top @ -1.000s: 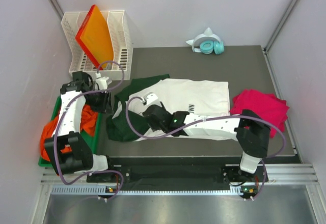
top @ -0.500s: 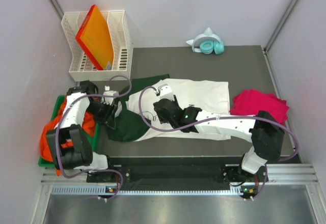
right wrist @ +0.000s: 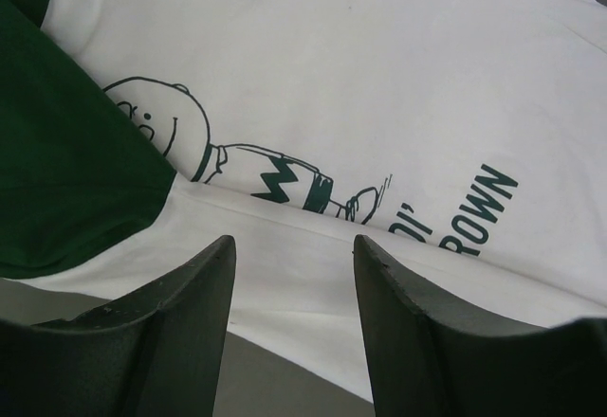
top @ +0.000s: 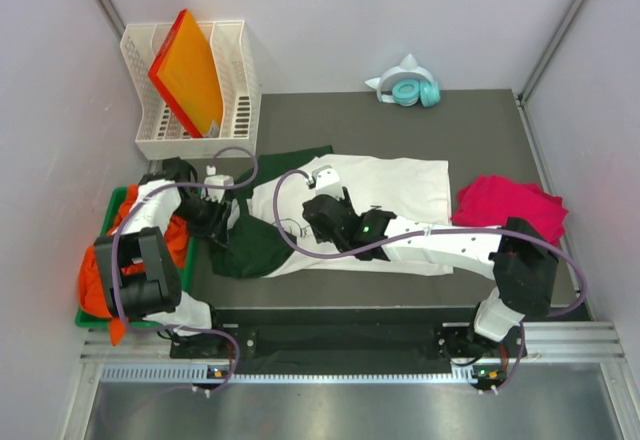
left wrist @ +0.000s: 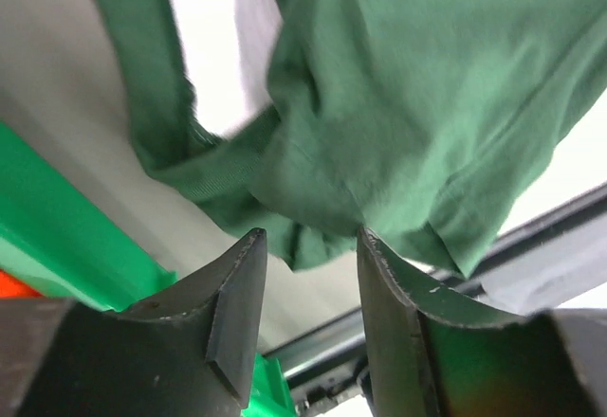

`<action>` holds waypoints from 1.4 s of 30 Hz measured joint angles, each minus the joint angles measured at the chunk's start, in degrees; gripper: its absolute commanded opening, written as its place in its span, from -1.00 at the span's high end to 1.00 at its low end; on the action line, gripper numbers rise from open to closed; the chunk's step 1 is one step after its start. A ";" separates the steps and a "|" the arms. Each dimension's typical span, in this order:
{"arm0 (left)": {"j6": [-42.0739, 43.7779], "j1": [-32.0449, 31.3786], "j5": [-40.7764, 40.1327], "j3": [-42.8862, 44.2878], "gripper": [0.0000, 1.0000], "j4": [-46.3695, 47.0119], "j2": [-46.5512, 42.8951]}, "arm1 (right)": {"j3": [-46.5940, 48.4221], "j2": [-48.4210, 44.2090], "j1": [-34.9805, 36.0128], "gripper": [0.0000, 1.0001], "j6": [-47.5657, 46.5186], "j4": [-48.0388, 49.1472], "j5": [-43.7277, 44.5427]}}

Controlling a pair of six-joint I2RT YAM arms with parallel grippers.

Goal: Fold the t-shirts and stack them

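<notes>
Crumpled orange cloth (top: 95,275) in green plastic bin (left wrist: 57,237), flat orange folder (top: 188,75) in white slotted rack (top: 240,70); left gripper (left wrist: 308,246) and right gripper (right wrist: 294,251), jaws of both apart.

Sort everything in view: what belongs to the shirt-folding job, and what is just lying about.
Job in hand: white and green t-shirt, pink t-shirt, orange garment in the green bin.

Lying about: teal headphones, white file rack, orange folder.
</notes>
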 measured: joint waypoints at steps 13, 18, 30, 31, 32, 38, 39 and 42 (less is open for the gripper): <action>-4.26 -0.55 0.02 -0.98 0.21 8.90 0.22 | -0.74 0.00 0.00 -0.06 1.25 -0.83 0.37; -4.94 -1.25 -0.07 -1.66 0.48 9.99 2.16 | -1.11 0.00 0.00 -0.06 1.27 -1.42 0.39; -7.08 -1.84 -0.20 -2.10 1.00 10.01 -1.62 | -1.11 0.00 0.00 -0.05 1.68 -1.86 0.39; -7.54 -2.01 -0.15 -1.57 1.00 9.77 -2.99 | -1.14 0.00 0.00 -0.05 1.79 -1.84 0.37; -7.96 -2.21 -0.09 -0.90 1.00 9.68 -3.98 | -1.22 0.00 0.00 -0.05 1.95 -1.79 0.39; -10.99 -3.72 1.40 8.26 1.00 10.05 -5.25 | -2.25 0.00 0.00 -0.05 2.67 -1.90 0.28; -11.50 -3.87 1.57 9.42 1.00 10.05 -4.87 | -2.27 0.00 0.00 -0.05 2.73 -1.88 0.28; -13.46 -4.72 1.73 12.46 1.00 10.60 -2.25 | -2.34 0.00 0.00 -0.05 3.04 -1.84 0.24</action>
